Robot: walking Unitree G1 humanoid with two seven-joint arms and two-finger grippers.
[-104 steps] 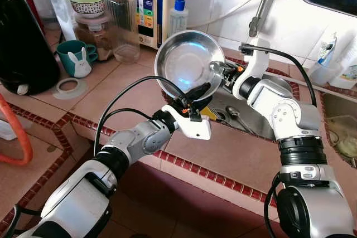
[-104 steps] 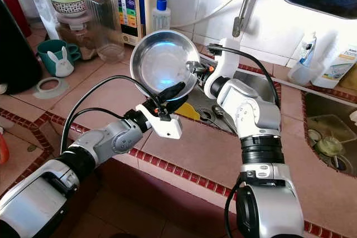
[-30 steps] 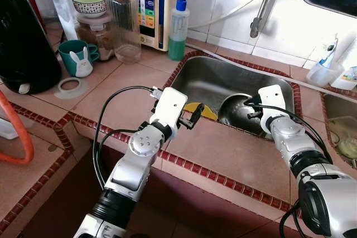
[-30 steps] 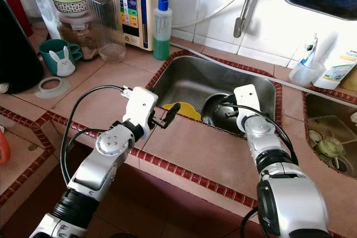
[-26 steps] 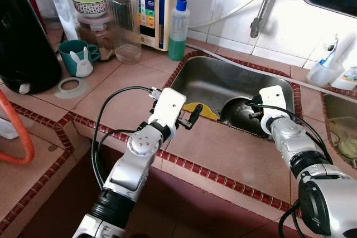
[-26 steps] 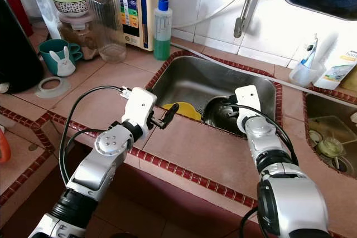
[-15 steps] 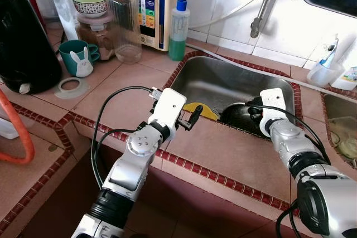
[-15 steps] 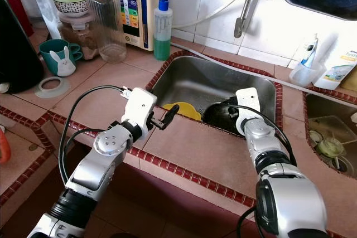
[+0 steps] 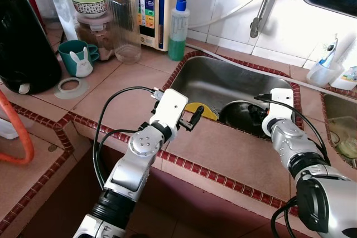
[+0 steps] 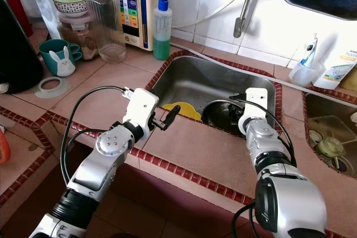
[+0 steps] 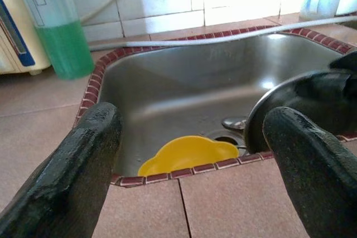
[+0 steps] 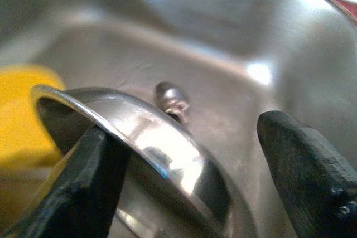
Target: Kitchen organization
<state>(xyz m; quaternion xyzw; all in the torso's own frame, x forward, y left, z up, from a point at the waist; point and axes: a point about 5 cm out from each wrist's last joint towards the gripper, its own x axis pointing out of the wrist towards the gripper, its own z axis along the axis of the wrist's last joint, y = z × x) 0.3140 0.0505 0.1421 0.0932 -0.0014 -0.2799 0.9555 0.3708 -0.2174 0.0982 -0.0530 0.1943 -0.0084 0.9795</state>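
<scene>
Steel bowl (image 9: 241,116): round, shiny metal with a thin bright rim and a dark inside; it sits in the right half of the sink (image 9: 215,82), against the near wall.
Right gripper (image 12: 184,165): lowered into the sink at the bowl. Its two black fingers (image 12: 312,165) stand wide apart. The bowl's rim passes across the gap and lies right at one finger; whether they touch cannot be told. The other finger stands clear of it.
Left gripper (image 11: 192,165): held above the tiled counter (image 9: 120,90) at the sink's near left edge, pointing into the basin. Fingers (image 11: 83,171) are spread wide, with nothing between them.
Other things in the sink: a yellow plastic piece (image 11: 187,154) lies on the bottom against the near wall, left of the bowl. A spoon (image 12: 170,100) rests near the drain behind the bowl.
Edges: red brick trim (image 9: 184,68) borders the basin all round.
Open room: the back and left of the basin floor are bare steel. A green soap bottle (image 9: 177,29) stands on the counter at the sink's far left corner.
</scene>
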